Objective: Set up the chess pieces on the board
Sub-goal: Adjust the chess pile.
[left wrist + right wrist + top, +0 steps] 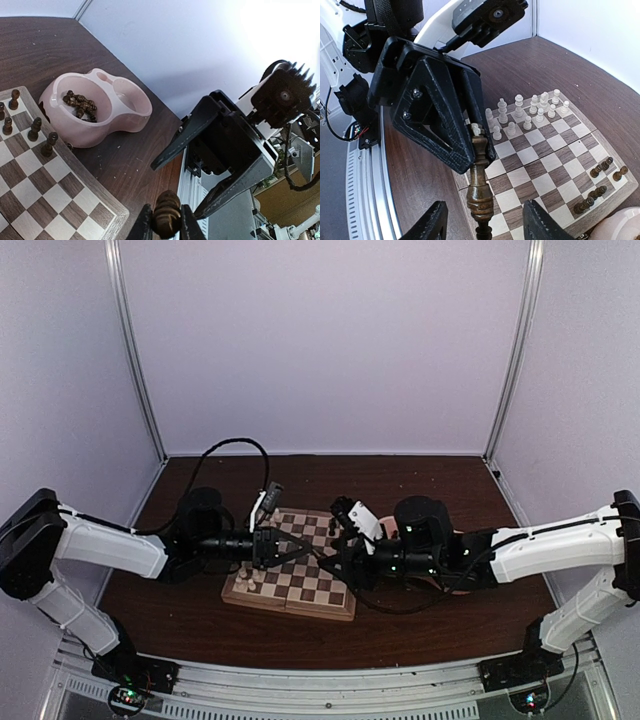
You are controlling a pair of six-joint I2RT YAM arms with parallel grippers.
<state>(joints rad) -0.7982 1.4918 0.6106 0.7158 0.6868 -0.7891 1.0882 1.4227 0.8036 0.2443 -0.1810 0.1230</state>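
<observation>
One dark brown piece (166, 216), pinched in left fingers (145, 227), right fingers (432, 225) spread wide either side

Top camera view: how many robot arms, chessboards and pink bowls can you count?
Robot arms: 2
Chessboards: 1
Pink bowls: 1
Total: 4

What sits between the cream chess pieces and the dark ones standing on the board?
Nothing. Only bare checkered squares of the board separate the cream pieces from the dark pieces, as the right wrist view shows.
</observation>
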